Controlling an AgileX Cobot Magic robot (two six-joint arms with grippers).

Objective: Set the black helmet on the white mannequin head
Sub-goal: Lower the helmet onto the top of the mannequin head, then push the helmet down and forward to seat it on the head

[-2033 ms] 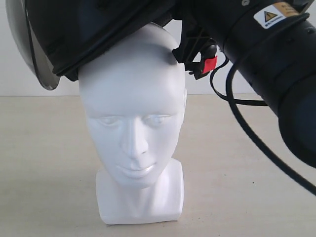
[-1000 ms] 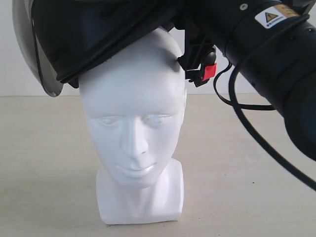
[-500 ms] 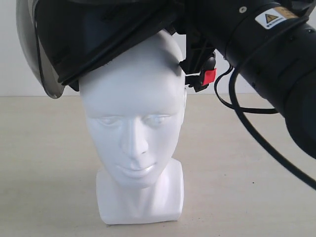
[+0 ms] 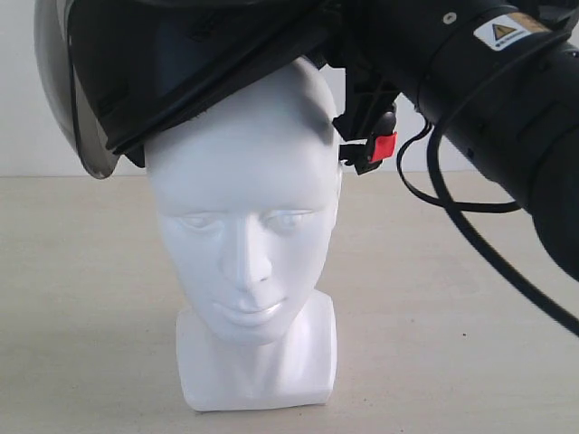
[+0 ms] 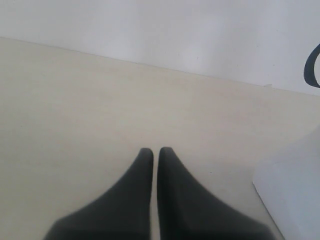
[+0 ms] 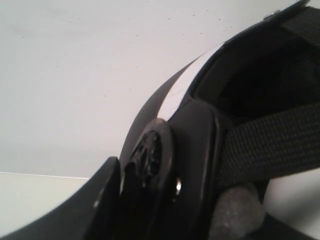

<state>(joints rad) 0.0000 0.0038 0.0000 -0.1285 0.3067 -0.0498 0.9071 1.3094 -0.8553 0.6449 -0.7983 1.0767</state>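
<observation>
I'm holding the helmet (image 4: 181, 63) tilted over the head (image 4: 244, 226). Its visor (image 4: 68, 99) end hangs low off one side of the face and the gripped end rides high, so the opening can hook over the crown. The rim appears to rest across the brow, but the helmet isn't seated yet. The right gripper (image 6: 165, 200) is clamped on the helmet's thick edge with its jaws partly apart, which is why the arm (image 4: 488, 81) crowds in from the side. The red buckle (image 4: 384, 146) dangles beside the temple. The left gripper (image 5: 155, 155) is pinched closed on nothing, parked low beside the head's base, out of the way. The head stands upright on the table (image 4: 81, 298).
</observation>
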